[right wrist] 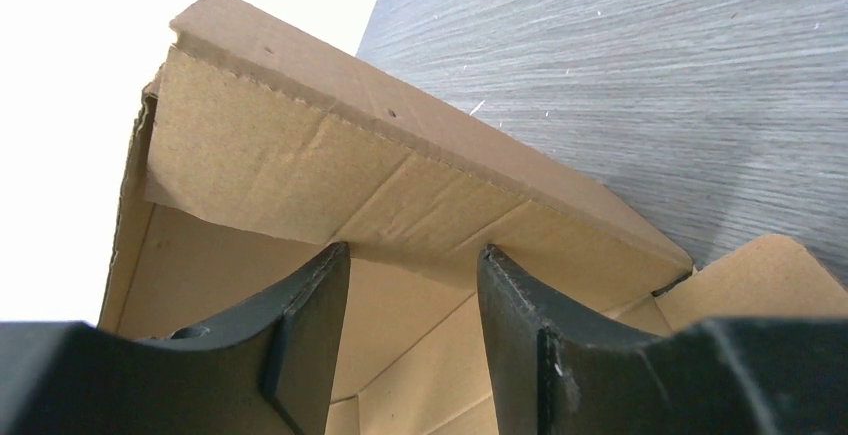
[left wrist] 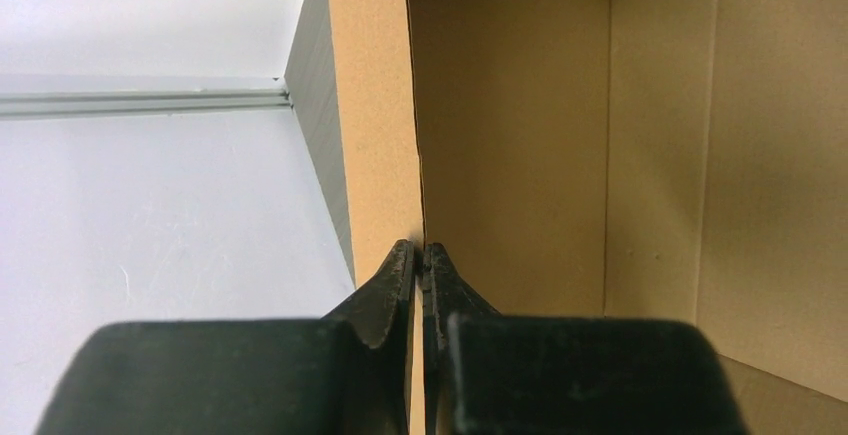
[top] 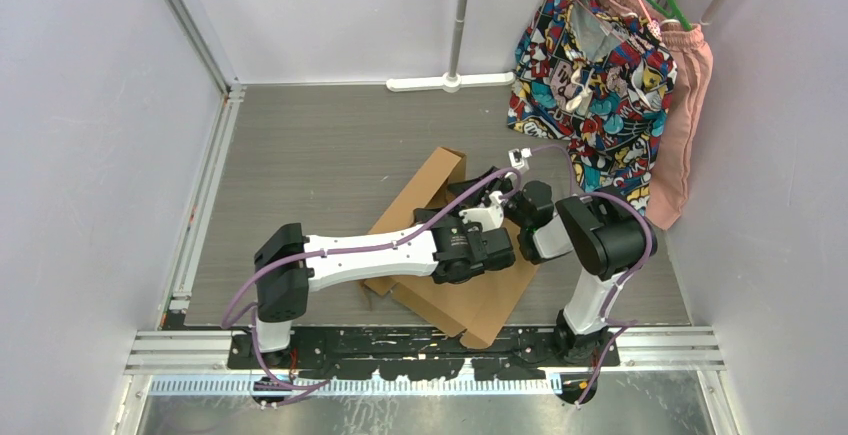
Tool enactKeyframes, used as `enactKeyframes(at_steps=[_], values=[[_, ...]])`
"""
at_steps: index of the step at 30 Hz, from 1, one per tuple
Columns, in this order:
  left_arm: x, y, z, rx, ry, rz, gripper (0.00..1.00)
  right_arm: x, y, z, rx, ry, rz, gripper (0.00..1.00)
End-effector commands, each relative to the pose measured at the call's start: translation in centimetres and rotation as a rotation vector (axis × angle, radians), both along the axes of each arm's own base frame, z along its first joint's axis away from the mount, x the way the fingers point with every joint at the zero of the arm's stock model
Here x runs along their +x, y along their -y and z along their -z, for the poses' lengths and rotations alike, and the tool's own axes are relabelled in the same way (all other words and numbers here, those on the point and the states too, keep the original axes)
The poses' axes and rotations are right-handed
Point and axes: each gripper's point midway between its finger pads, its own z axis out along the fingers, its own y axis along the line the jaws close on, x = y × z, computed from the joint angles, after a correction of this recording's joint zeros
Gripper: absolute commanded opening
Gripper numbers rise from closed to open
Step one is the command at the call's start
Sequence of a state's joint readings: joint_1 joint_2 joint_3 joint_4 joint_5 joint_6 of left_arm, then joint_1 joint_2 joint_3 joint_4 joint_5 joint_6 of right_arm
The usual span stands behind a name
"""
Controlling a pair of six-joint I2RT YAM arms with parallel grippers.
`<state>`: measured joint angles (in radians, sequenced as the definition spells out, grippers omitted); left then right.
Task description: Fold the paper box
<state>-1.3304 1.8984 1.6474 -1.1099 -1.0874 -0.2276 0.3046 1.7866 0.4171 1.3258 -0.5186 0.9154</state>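
Grey wood-grain table point(top: 330, 145) fills the floor of a white-walled cell, with an aluminium rail point(top: 205, 185) running down its left side. From the near left, the left arm point(top: 370, 250) stretches rightward and low over the paper box point(top: 485, 300), which lies partly folded at the middle of the table, nearer the front edge, one flap raised toward the back. In the left wrist view the left gripper point(left wrist: 421, 251) is pinched tight on the thin edge of an upright cardboard wall, its black fingertips point(left wrist: 398, 265) meeting with only the board between them. To the right, the right arm point(top: 600, 235) bends in toward the same box. Its right gripper point(right wrist: 412, 250) stands wide apart and grips nothing; a doubled-over box wall lies just beyond the tips, whether touching I cannot tell. At the back stands a white pole base point(top: 450, 82). Far right hang a bright patterned shirt point(top: 590, 75) and a pink garment point(top: 685, 105).
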Motion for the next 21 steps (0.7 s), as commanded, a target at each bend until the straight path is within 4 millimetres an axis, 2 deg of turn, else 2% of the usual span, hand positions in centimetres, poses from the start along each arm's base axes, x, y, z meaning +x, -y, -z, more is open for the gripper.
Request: enactKeyframes(at_steps=[1,12,17,21], values=[[-0.7,1.3,-0.2,-0.108,-0.036,0.029,0.0,1.6,0.0,-3.4,0.043,0.134,0.064,0.55],[-0.8,1.5,0.0,-0.136,-0.045,0.051,0.0,2.0,-4.4,-3.1,0.057,0.132,0.047,0.51],[-0.8,1.3,-0.3,-0.156,-0.044,0.055,0.0,2.0,-4.3,-3.2,0.052,0.137,0.062,0.51],[-0.8,1.2,-0.2,-0.146,-0.04,0.055,0.0,1.0,-4.5,-3.8,0.06,0.147,-0.003,0.52]])
